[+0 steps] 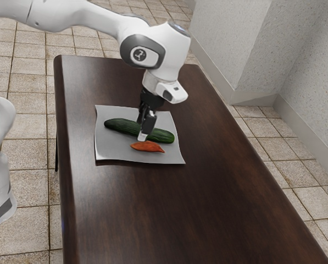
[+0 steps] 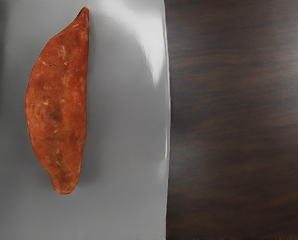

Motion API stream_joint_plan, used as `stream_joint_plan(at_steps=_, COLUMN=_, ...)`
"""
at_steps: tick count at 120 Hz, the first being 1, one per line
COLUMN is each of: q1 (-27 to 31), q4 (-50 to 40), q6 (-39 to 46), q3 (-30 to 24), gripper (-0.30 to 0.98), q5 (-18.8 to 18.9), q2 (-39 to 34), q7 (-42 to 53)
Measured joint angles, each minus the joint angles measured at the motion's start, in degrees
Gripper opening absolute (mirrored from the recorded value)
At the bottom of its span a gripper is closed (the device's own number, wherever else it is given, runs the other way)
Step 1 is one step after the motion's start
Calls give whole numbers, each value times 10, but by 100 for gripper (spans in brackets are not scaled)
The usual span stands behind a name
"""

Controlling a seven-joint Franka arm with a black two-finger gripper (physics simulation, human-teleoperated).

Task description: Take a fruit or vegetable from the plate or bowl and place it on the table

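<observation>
Since the sweet potato (image 1: 147, 147) lies on the grey plate (image 1: 111, 154), just beside the longer cucumber (image 1: 120, 125), I take it for the likelier pick. It looks firm and stiff, probably light enough for an easy lift, and hardly fragile; its skin seems dry rather than slick, though the curved body could roll under an uneven squeeze. I'd take it across the thick middle, well in from the tapered ends, pressing on the bulging flank towards the cucumber and the straighter one opposite. From here the arm (image 1: 98, 14) reaches out over the table (image 1: 153, 214) and bends at the wrist, so that the gripper (image 1: 143, 135) points down, close to both vegetables. Whether it is open or closed I can't tell; the sweet potato appears to rest on the plate, not lifted.
</observation>
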Motion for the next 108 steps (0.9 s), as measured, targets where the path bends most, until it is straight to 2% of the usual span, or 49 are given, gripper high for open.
stream_joint_plan(at_steps=66, q1=0, q4=-9, q6=19, q3=67, gripper=69, q5=20, q2=34, q7=22)
stream_joint_plan(at_steps=108, q1=-2, q4=-8, q6=33, q3=73, gripper=69, q5=21, q2=59, q7=28)
